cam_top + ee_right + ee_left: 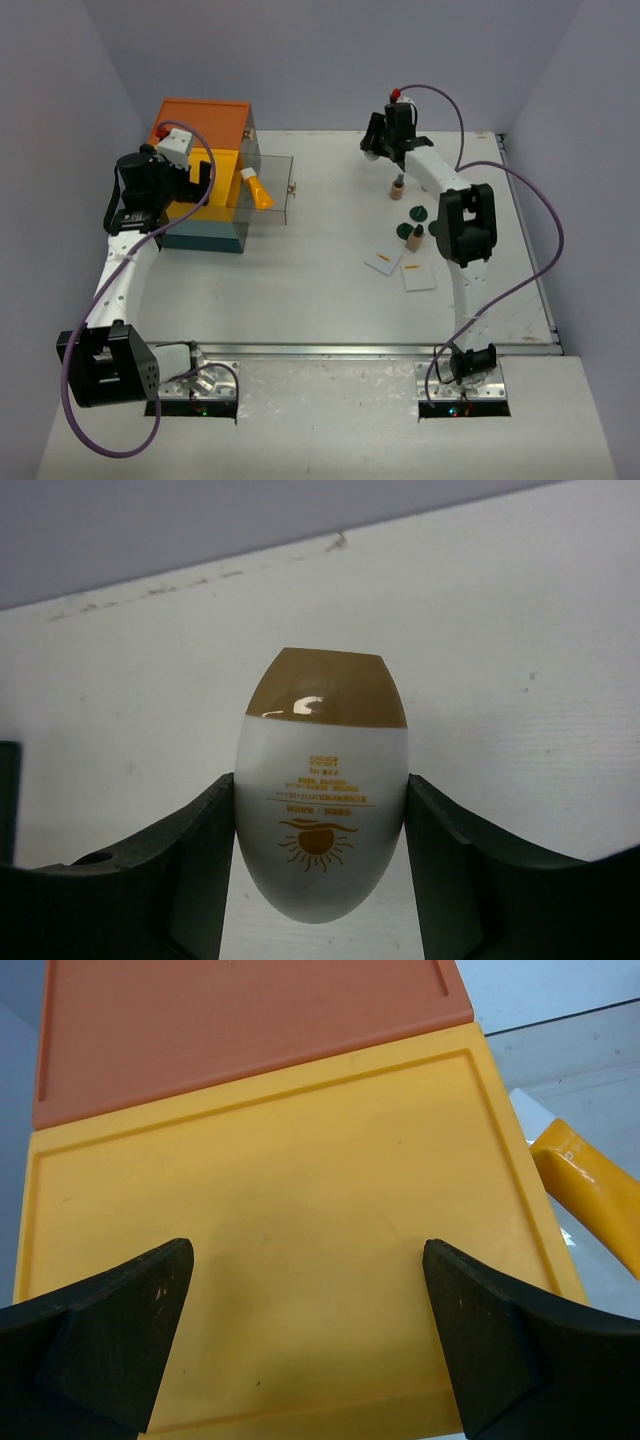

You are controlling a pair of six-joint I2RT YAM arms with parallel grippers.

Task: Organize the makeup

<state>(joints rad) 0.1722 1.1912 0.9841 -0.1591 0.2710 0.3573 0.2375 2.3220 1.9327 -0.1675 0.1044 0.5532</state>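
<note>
My right gripper [374, 143] is at the far side of the table, shut on a white egg-shaped bottle [322, 820] with a tan cap and a sun print; the fingers press both its sides. My left gripper [204, 174] is open and empty, its fingers spread over the yellow tier [280, 1210] of the drawer box. An orange tube [258, 188] lies in the clear pulled-out drawer and shows at the right edge of the left wrist view [590, 1190]. Two tan bottles [397, 187] [414, 240], dark green discs [419, 212] and two white square packets [384, 260] [418, 277] lie under the right arm.
The orange-yellow-teal drawer box [200, 120] stands at the back left, its clear drawer [283, 190] sticking out to the right. Grey walls close the table on three sides. The right arm's elbow [465, 222] hangs over the cosmetics.
</note>
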